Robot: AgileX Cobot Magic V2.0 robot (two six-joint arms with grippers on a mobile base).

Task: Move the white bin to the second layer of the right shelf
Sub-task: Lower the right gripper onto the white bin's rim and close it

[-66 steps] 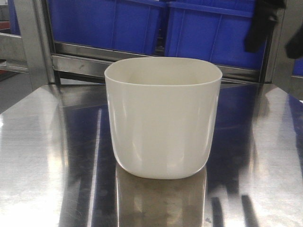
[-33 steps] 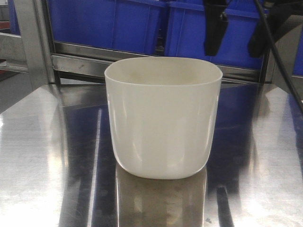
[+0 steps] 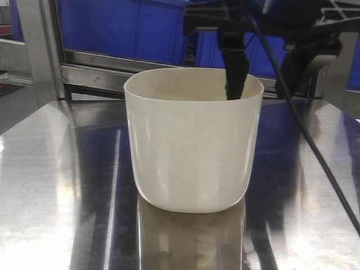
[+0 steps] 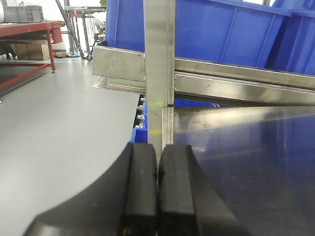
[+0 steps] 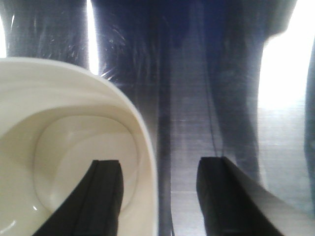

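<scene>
The white bin [image 3: 191, 152] stands upright on the shiny steel tabletop [image 3: 50, 185], mouth up and with nothing in it. My right gripper [image 3: 264, 76] hangs open over the bin's right rim. One finger [image 3: 235, 79] dips inside the mouth and the other stays outside the wall. In the right wrist view the bin wall [image 5: 142, 147] runs between the parted fingers of the right gripper [image 5: 158, 164]. My left gripper [image 4: 157, 150] is shut on nothing, low by the table's left edge. The right shelf second layer is out of view.
Large blue crates [image 3: 124, 28] sit on a steel rack behind the table. A vertical steel post [image 4: 159, 59] rises just ahead of the left gripper. A black cable [image 3: 306, 138] trails from the right arm across the table's right side. A red workbench [image 4: 29, 29] stands far left.
The right gripper has come down and to the left from the upper right corner to the bin's right rim, one finger now inside the mouth. The bin has not moved.
</scene>
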